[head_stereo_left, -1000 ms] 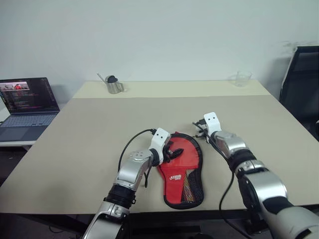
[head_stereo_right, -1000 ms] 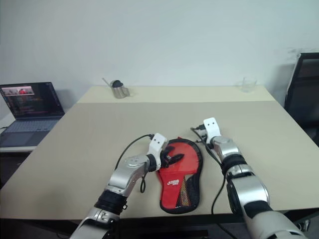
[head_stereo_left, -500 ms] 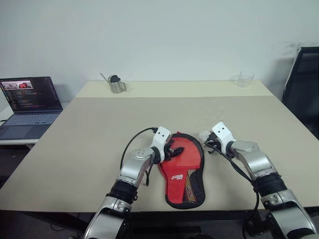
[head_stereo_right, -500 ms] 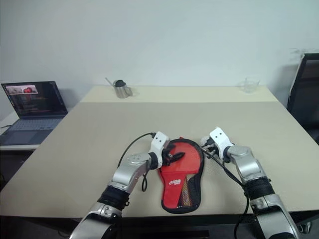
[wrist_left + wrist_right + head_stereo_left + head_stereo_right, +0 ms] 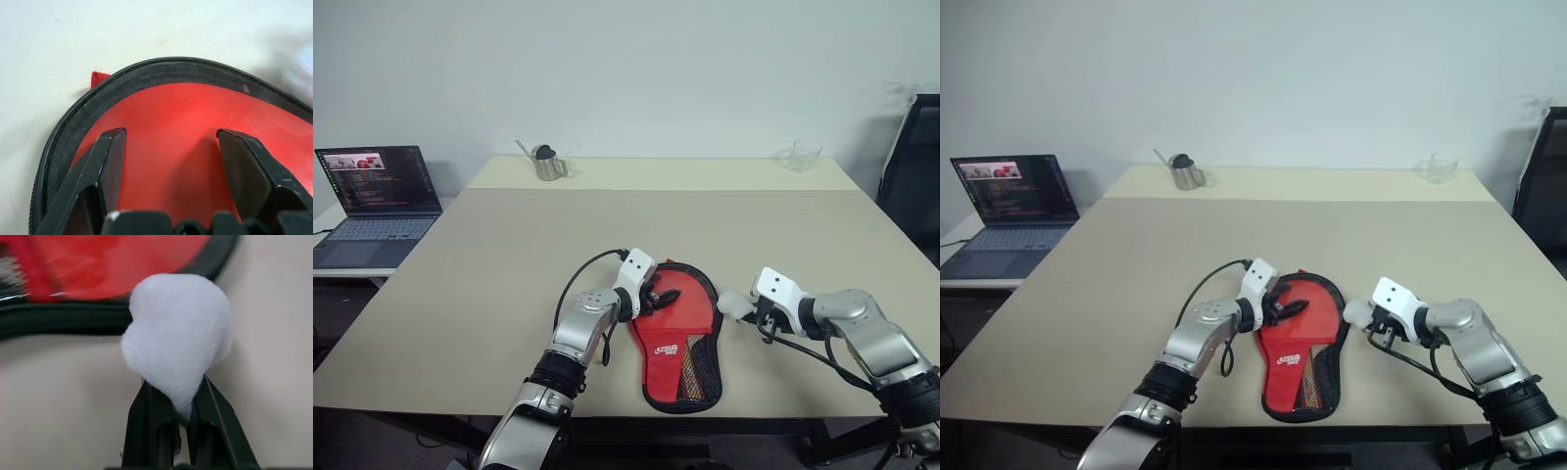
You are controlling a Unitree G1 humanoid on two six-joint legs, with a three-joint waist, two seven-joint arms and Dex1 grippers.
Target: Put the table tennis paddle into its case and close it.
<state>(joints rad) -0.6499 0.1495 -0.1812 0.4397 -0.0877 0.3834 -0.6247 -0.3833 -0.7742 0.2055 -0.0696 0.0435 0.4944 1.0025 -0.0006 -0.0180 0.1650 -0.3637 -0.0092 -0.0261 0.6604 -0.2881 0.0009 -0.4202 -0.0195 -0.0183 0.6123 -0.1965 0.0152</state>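
A soft red case (image 5: 677,333) with black zip edging lay near the front edge of the beige surface (image 5: 509,255), the paddle apparently inside. It looked light and floppy. The left gripper (image 5: 658,296) rested on its round end, jaws spread. The right gripper (image 5: 178,404), jaws clenched on the white plush keychain (image 5: 178,335), the likely pull for the zip. Behind stood a laptop (image 5: 372,201), a metal cup (image 5: 546,164) and a glass (image 5: 805,154).

The case (image 5: 195,127) (its red face blurred) runs past the wrist view's edge.
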